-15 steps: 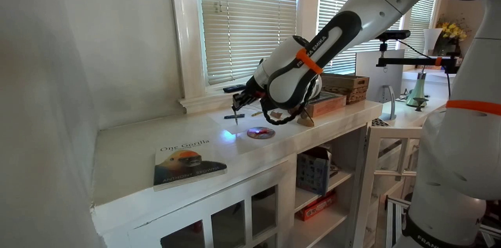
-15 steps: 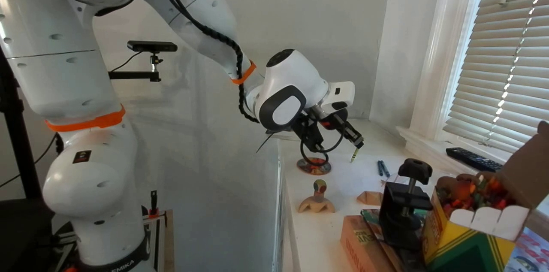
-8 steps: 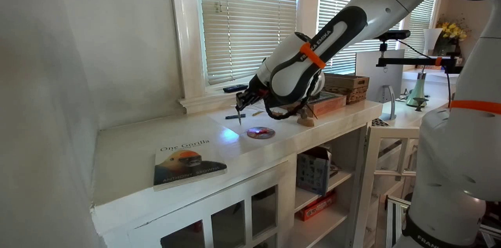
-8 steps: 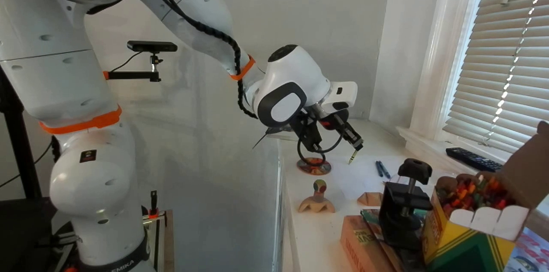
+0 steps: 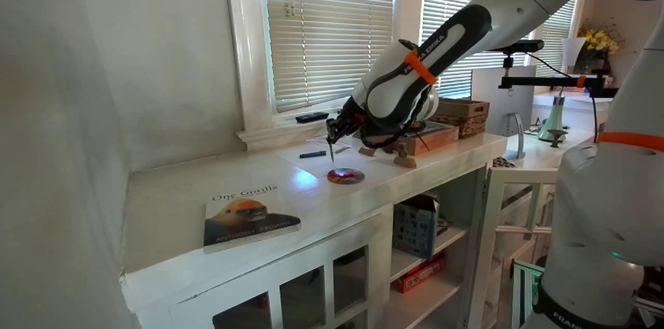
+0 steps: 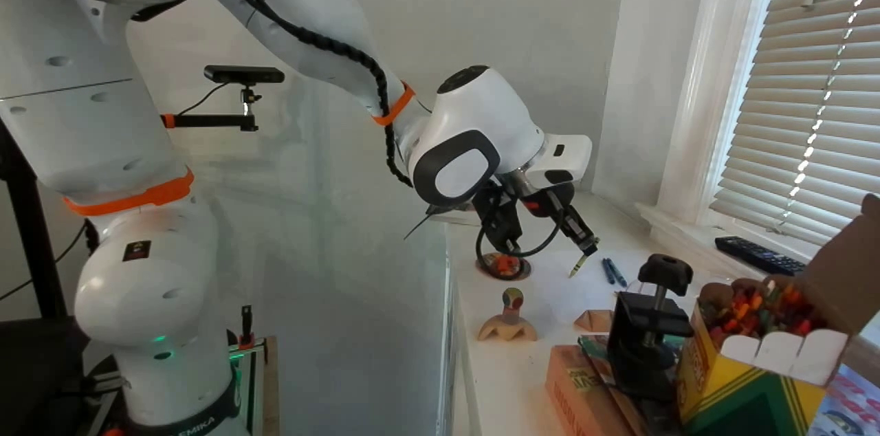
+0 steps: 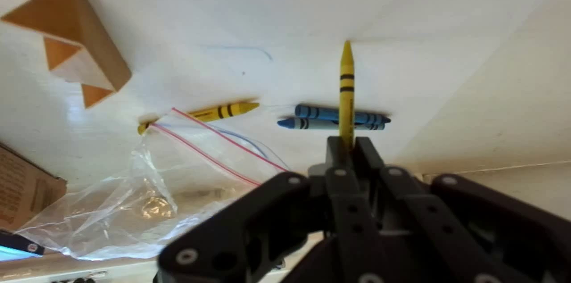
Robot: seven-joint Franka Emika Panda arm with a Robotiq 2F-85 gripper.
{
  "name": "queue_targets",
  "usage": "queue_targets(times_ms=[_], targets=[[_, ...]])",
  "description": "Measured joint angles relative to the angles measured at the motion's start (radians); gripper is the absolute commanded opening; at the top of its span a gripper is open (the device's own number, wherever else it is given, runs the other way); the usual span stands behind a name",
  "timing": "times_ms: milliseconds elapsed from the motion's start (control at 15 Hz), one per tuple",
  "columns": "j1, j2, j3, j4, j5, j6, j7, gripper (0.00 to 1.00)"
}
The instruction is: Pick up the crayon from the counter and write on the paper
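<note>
My gripper (image 7: 349, 144) is shut on a yellow crayon (image 7: 347, 82), which points out from the fingertips. Both exterior views also show the gripper (image 5: 332, 139) (image 6: 588, 244) and the held crayon (image 5: 332, 153) (image 6: 577, 266), slanting down over the white paper (image 5: 314, 165). The paper (image 7: 415, 82) lies on the white counter (image 5: 176, 204). Faint blue strokes mark it in the wrist view. I cannot tell whether the crayon tip touches it. Two blue crayons (image 7: 316, 112) (image 5: 313, 154) (image 6: 613, 272) and another yellow crayon (image 7: 218, 111) lie near the gripper.
A round disc (image 5: 346, 176) and a book (image 5: 251, 217) lie toward the front edge. Wooden pieces (image 6: 509, 326) (image 7: 84, 37), a clear plastic bag (image 7: 147, 202), a black clamp (image 6: 646, 333) and a crayon box (image 6: 763, 367) stand or lie nearby. A remote (image 5: 312, 117) lies on the sill.
The gripper, with the yellow crayon held throughout, has moved away from the book and toward the wooden pieces over the paper. The blue crayons and disc have not moved.
</note>
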Motion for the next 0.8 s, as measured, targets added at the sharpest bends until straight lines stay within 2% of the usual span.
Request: queue_targets(times_ms=[333, 600, 800], targets=[[-0.030, 0.001, -0.009, 0.000, 0.000, 0.003, 0.000, 0.02], [0.000, 0.013, -0.027, 0.000, 0.005, 0.035, -0.001, 0.02], [0.038, 0.039, -0.040, 0.000, 0.005, 0.104, -0.001, 0.02]])
